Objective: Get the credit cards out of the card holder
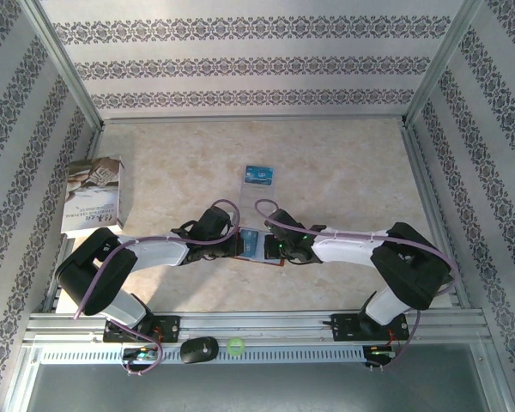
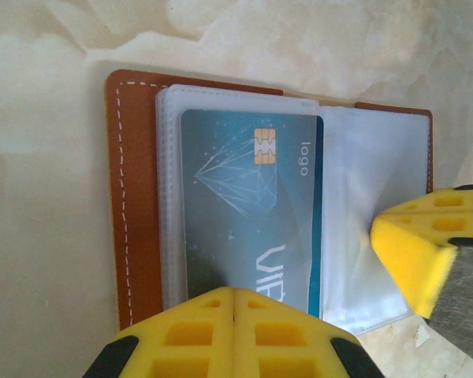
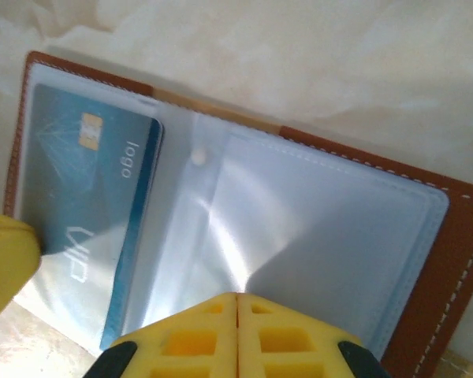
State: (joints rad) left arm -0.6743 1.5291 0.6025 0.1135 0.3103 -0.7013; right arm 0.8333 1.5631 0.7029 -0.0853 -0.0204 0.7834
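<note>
The card holder (image 1: 256, 247), brown leather with clear plastic sleeves, lies open on the table between both grippers. In the left wrist view its leather edge (image 2: 134, 220) frames a blue credit card (image 2: 248, 213) that sits inside a sleeve. My left gripper (image 2: 234, 295) is shut, its tips resting on that sleeve over the card's near end. My right gripper (image 3: 236, 299) is shut on the clear sleeve page (image 3: 299, 228). The same card (image 3: 87, 205) shows at the left there. Another blue credit card (image 1: 258, 175) lies at the far end of a clear plastic piece beyond the holder.
A white-grey printed booklet (image 1: 94, 196) lies at the far left by the frame rail. A black mouse (image 1: 198, 349) and a small green ball (image 1: 235, 347) sit on the front rail. Patterned walls enclose the table on three sides.
</note>
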